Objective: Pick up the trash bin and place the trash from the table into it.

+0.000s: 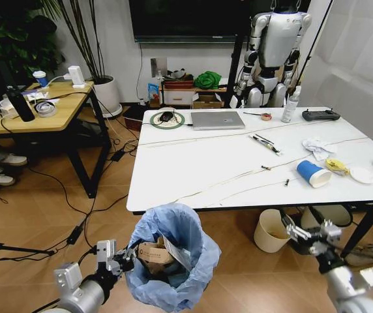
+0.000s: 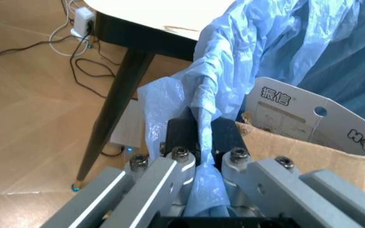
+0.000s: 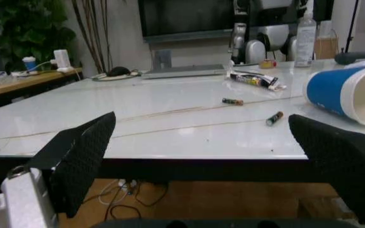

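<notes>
- Trash bin (image 1: 167,261) hangs off the floor in front of the near edge of the table (image 1: 193,176), held by the left gripper (image 1: 126,255) at its left rim.
- Left wrist view: fingers pressed together on a bunched fold of the light-blue bag liner (image 2: 205,137), dark rim just behind it. Can't tell whether the rim itself is clamped or only the plastic.
- Handling, my read: bin is light and stiff, but the liner is thin, slick and stretchy. A film-only grip could slip or tear as load goes in; a bite across rim plus bag would be safer.
- Flattened brown cardboard box (image 1: 152,253) already sits in the bin with a white printed carton flap (image 2: 309,114) against it; both stiff and light, eating up part of the opening.
- Right gripper (image 1: 307,237) is low, just below the table's front edge, pads (image 3: 84,152) spread wide, holding nothing.
- On the table's right side: blue paper cup (image 1: 313,173) on its side, thin-walled, crushes easily, rolls; best taken across the body near the rim.
- Crumpled white tissue (image 1: 317,146) beyond it: soft, weightless, pinch anywhere.
- White lid (image 1: 362,175) lies flat; hard to get under, take it by the edge.
</notes>
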You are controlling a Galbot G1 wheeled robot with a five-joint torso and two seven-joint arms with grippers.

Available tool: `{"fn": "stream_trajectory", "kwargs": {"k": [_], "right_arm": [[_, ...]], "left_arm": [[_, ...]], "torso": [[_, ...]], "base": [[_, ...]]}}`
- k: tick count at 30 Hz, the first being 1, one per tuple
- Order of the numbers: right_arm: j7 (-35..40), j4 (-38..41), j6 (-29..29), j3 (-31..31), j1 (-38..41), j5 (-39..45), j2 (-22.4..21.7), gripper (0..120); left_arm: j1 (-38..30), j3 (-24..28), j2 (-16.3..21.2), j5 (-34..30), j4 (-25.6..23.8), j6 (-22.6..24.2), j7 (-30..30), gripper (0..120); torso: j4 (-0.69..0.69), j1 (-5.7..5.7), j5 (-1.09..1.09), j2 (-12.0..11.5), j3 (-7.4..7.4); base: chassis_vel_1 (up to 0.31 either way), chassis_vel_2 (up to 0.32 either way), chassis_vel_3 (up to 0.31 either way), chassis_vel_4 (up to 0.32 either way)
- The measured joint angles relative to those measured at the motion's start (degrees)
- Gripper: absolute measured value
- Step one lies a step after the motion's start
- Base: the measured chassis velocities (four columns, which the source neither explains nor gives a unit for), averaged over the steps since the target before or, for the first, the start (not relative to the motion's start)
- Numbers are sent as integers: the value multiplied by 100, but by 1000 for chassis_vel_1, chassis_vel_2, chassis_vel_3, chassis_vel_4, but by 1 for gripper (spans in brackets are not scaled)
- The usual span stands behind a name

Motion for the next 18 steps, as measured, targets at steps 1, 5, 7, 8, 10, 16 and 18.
{"fn": "stream_trajectory", "kwargs": {"k": [1,5,7,8,10,16,18], "right_arm": [[-32,-24,5,11,-1,8,49,100],[-181,-114,30,48,73,26,235,100],[-204,-129,42,47,90,27,287,100],[-223,-137,55,39,94,26,329,100],[-248,-144,75,11,83,18,390,100],[-293,-164,98,5,80,31,424,100],[-307,-166,100,9,89,55,416,100]], "left_arm": [[20,2,0,19,0,-9,17,0],[66,-12,14,45,-3,-26,44,0],[66,-14,10,46,-4,-29,44,0],[66,-12,-1,48,-4,-30,44,0],[72,4,-12,63,-8,-32,44,0],[98,18,-14,91,-19,-34,44,0],[105,15,-12,92,-30,-35,45,0]], "torso": [[0,0,0,0,0],[1,0,1,0,0],[1,0,2,0,0],[1,0,1,0,0],[1,0,1,0,0],[1,0,0,0,0],[0,1,1,0,1]], "base": [[0,0,0,0],[0,0,0,0],[0,0,0,0],[0,0,0,0],[0,0,0,0],[-48,-40,42,29],[-114,-90,101,82]]}}
